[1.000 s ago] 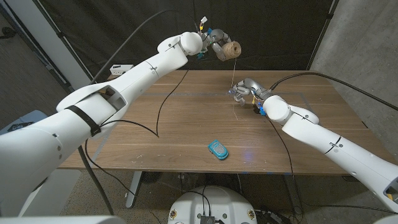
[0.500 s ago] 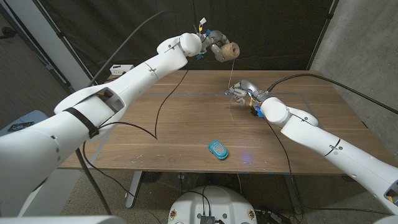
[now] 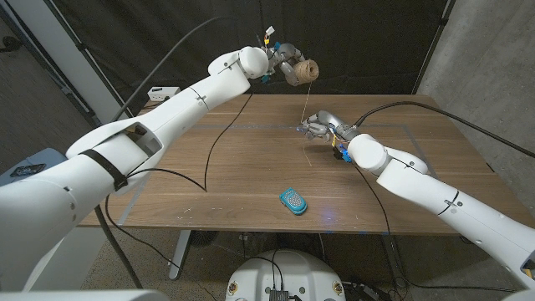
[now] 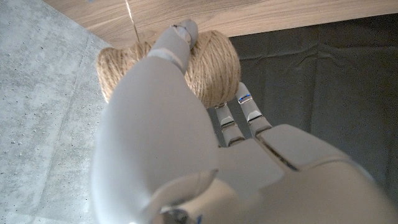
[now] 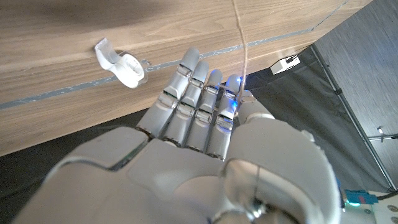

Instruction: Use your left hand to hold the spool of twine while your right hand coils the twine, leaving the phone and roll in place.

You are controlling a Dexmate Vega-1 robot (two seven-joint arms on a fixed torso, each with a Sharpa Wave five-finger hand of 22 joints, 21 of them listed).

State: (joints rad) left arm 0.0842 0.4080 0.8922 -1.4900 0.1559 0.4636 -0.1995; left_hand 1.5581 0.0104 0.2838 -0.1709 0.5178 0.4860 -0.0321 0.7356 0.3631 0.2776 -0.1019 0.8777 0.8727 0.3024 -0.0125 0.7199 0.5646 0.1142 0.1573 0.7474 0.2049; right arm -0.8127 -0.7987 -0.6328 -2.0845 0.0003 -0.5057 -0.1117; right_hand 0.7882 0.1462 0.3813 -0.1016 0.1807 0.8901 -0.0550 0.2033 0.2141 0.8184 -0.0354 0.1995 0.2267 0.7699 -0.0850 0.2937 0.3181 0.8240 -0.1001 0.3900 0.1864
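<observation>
My left hand (image 3: 285,60) grips the tan spool of twine (image 3: 303,70) in the air above the table's far edge. In the left wrist view its fingers (image 4: 163,93) wrap over the spool (image 4: 214,62). A thin strand of twine (image 3: 308,102) drops from the spool to my right hand (image 3: 318,127), which hovers low over the far middle of the table. In the right wrist view the strand (image 5: 239,37) runs into the curled fingers (image 5: 198,102) of that hand and is pinched there. A teal phone (image 3: 292,201) lies near the front middle.
A small white curled piece (image 5: 122,63) lies on the wood just past my right hand. A black cable (image 3: 212,155) loops across the table's left half. A white box (image 3: 164,91) sits behind the back left corner. A pale tape line (image 3: 393,127) marks the tabletop.
My right hand has slid a little to the left and nearer with the strand. The spool in my left hand has shifted slightly left.
</observation>
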